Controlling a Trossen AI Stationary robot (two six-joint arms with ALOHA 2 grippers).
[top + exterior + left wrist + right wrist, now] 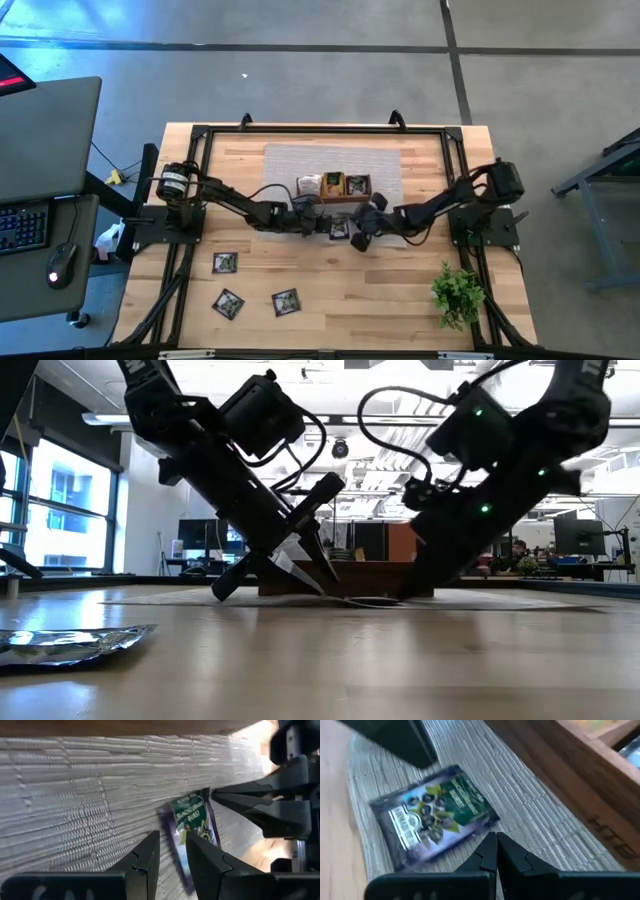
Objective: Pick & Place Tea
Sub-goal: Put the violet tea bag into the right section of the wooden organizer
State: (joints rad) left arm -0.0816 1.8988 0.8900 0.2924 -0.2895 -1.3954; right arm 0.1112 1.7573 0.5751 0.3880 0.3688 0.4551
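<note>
Light wood table (330,300), grey woven mat (300,160), brown wooden tray (340,186) as landmark. Left claw (170,852) narrowly parted, right claw (496,851) pinched closed, both just in front of tray. Dark purple-green tea sachet (432,812) flat between them, probably next grab. Three spare sachets (228,302) well apart.

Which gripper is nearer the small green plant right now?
Right. The plant stands at the table's right edge; the right gripper is mid-table on that side, the left gripper just beyond it.
</note>
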